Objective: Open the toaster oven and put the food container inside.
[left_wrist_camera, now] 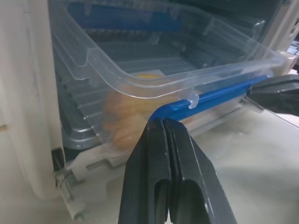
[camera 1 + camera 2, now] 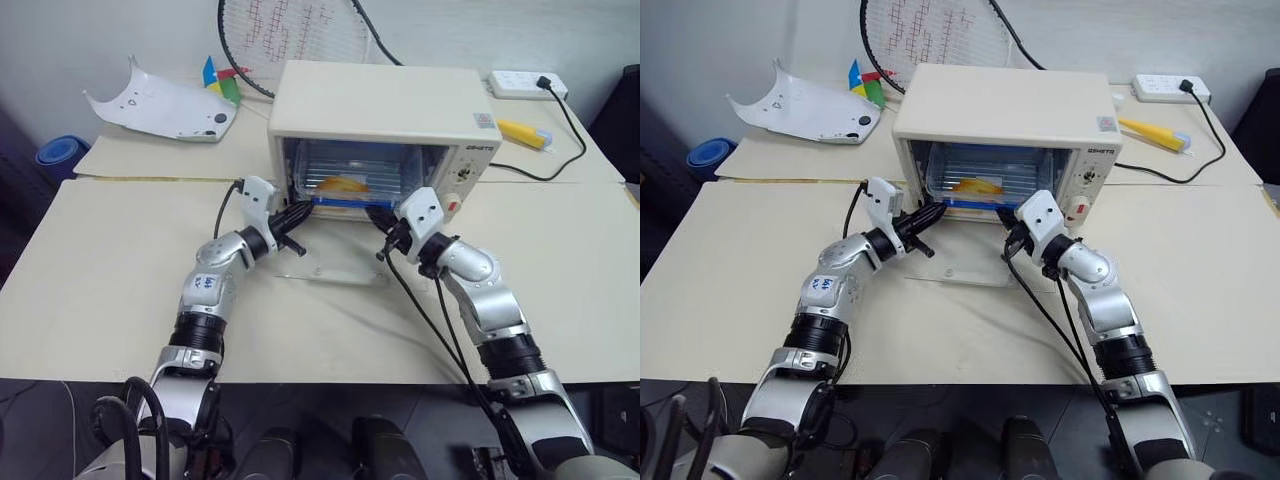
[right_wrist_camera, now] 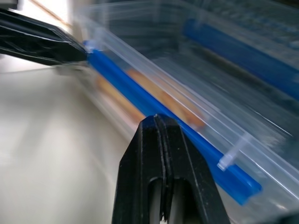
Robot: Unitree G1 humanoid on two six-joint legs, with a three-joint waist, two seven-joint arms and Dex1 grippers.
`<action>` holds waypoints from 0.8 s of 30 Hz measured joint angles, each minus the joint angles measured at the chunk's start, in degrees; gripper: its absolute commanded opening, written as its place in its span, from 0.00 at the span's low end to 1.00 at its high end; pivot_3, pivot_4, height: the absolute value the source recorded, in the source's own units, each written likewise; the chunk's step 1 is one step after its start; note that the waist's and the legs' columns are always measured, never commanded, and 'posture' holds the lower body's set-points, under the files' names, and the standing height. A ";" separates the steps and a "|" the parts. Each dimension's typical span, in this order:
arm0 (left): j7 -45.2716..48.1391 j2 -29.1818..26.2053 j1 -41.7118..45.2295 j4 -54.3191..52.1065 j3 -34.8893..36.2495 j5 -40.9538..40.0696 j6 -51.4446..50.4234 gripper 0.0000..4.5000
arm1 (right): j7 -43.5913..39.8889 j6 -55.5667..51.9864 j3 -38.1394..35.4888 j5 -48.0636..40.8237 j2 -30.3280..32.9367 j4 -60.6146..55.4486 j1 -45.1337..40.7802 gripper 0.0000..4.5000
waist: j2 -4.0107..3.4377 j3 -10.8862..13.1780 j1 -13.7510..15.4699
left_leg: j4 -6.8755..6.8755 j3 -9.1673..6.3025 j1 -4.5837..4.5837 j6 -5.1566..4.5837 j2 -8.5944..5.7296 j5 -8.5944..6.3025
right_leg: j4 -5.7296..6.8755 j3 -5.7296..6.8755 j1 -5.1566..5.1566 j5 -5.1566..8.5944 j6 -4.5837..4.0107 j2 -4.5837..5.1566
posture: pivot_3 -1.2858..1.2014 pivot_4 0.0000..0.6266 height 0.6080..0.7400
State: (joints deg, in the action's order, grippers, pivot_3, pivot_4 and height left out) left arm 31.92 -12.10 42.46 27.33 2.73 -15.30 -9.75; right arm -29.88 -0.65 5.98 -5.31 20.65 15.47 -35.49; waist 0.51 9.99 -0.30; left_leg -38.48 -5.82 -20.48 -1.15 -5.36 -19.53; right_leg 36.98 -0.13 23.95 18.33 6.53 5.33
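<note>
1. Pressing my left gripper (image 1: 163, 123) – fingers clenched together, grasping nothing – against the blue strip on the near edge of the food container (image 1: 154, 60).
2. My right gripper (image 3: 158, 119) is likewise closed tight and empty, its tips at that same blue edge.
3. The food container sits in the toaster oven (image 2: 385, 105), near edge at the opening.
4. The glass door (image 2: 335, 268) lies dropped flat on the table (image 2: 100, 270).
</note>
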 measured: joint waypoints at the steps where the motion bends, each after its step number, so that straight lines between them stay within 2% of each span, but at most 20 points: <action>1: -0.13 -0.07 0.29 0.49 0.16 0.15 0.55 0.01 | 0.68 0.75 -0.12 0.42 -0.19 1.04 -0.54 0.00 | 0.00 0.00 -0.11 | 0.01 0.01 0.00 0.00 0.01 0.00 | 0.01 -0.01 0.01 0.00 0.00 0.00 | 0.52 0.24 1.00; 4: 0.65 -1.54 0.03 0.31 0.35 0.10 0.46 0.01 | -0.49 0.51 -0.36 -0.38 -0.82 0.77 -0.54 0.00 | 0.00 0.00 -0.51 | 0.12 0.03 -0.01 0.02 0.03 0.01 | 0.05 -0.01 0.10 0.00 0.00 0.00 | 0.52 0.24 1.00; 7: 6.54 -8.00 -4.10 -5.65 0.11 -0.87 -3.36 0.12 | -8.17 -3.83 -1.43 -7.84 1.76 -8.00 3.70 0.00 | -0.01 -0.01 -1.26 | 0.23 0.03 -0.22 0.02 0.05 0.01 | 0.27 -0.04 0.35 0.00 0.00 0.00 | 0.52 0.24 1.00; 9: 13.58 -14.29 -8.64 -10.62 0.55 -3.05 -5.72 0.25 | -12.44 -7.42 -5.25 -13.33 6.42 -13.96 7.02 0.00 | -0.03 -0.01 -1.49 | 0.08 0.03 -0.68 0.01 0.00 0.00 | 0.41 -0.02 0.77 0.00 0.00 0.05 | 0.52 0.24 1.00; 12: 26.91 -20.86 -17.01 -18.60 4.51 -10.35 -4.25 0.45 | -17.27 -9.88 -11.99 -16.82 14.92 -17.07 12.38 0.00 | -0.04 -0.01 -1.23 | 0.00 -0.04 -0.73 -0.02 0.03 -0.05 | 0.14 0.06 0.65 -0.01 -0.02 0.06 | 0.52 0.24 1.00; 14: 32.72 -25.68 -19.24 -20.28 5.27 -11.29 -2.73 0.58 | -19.91 -9.06 -13.33 -16.74 17.46 -15.77 14.79 0.00 | -0.04 -0.01 -1.01 | -0.24 -0.05 -0.71 -0.01 0.05 -0.05 | -0.05 0.10 0.51 -0.01 -0.02 0.04 | 0.52 0.24 1.00; 17: 42.70 -32.55 -23.27 -20.32 5.94 -12.00 -0.59 0.79 | -24.73 -3.79 -12.99 -14.22 19.44 -7.05 19.02 0.00 | -0.11 -0.01 -0.74 | -0.36 0.01 -0.59 -0.02 0.03 -0.02 | 0.02 0.04 0.37 -0.06 -0.10 0.05 | 0.52 0.24 1.00; 20: 47.40 -33.96 -24.44 -21.15 5.75 -13.20 -1.09 0.96 | -27.69 0.29 -10.93 -12.02 19.08 -0.44 20.06 0.00 | -0.23 0.06 -0.27 | -0.42 0.03 -0.63 -0.03 0.03 -0.02 | 0.09 -0.01 0.43 -0.06 -0.10 0.05 | 0.52 0.24 1.00; 21: 48.07 -34.09 -24.55 -22.19 5.68 -13.72 -1.54 0.99 | -28.59 1.53 -10.72 -11.78 18.44 0.81 20.06 0.00 | -0.23 0.06 -0.23 | -0.42 0.02 -0.65 -0.03 0.04 -0.03 | 0.11 -0.01 0.46 -0.07 -0.10 0.05 | 0.52 0.24 1.00; 24: 48.93 -34.15 -24.61 -24.83 5.70 -14.77 -2.69 0.99 | -31.53 7.02 -10.18 -11.75 15.42 4.27 19.17 0.00 | -0.24 0.06 -0.07 | -0.36 0.02 -0.66 -0.02 0.06 -0.04 | 0.10 0.01 0.50 -0.07 -0.10 0.04 | 0.52 0.24 1.00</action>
State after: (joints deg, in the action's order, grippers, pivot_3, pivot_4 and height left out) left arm 80.85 -46.25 17.85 2.50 8.43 -30.07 -12.44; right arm -61.41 6.38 -4.19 -17.06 36.07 19.74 -16.33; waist 0.27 10.05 -0.37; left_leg -38.84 -5.80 -21.13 -1.17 -5.30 -19.56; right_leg 37.08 -0.12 24.45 18.26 6.43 5.37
